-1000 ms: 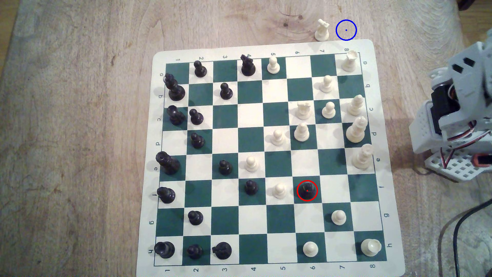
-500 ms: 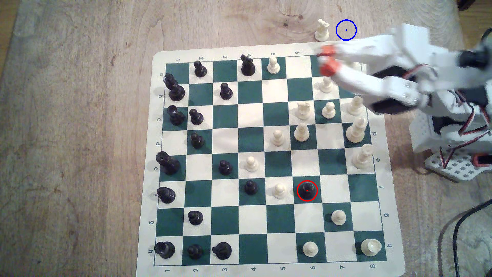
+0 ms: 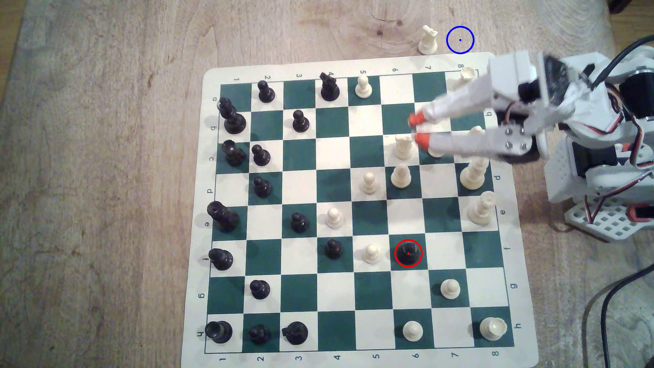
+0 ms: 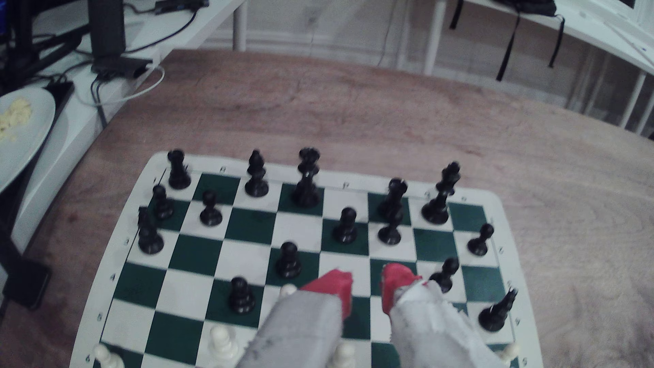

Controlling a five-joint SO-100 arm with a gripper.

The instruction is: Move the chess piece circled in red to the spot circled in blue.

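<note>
The chess piece (image 3: 408, 252), glossy black with a wide base, stands inside the red ring on a green square in the board's lower right part. The spot (image 3: 460, 40) is a blue ring on bare wood just beyond the board's top right corner in the exterior view. My gripper (image 3: 418, 129) hovers over the white pieces in the board's upper right, far above the ringed piece in that view and below the spot. Its orange-tipped fingers (image 3: 414, 119) stand apart with nothing between them. In the wrist view the gripper (image 4: 368, 286) shows the same open gap over the board.
A white knight (image 3: 428, 40) stands on the wood just left of the blue ring. White pawns (image 3: 371, 253) (image 3: 450, 288) flank the ringed piece. Several white pieces (image 3: 401, 175) crowd under and beside the fingers. The arm's base (image 3: 601, 198) and cables sit at the exterior view's right.
The arm has unfolded from the right edge out over the board. Over the last half second the fingers swung from the board's top right corner down and slightly left.
</note>
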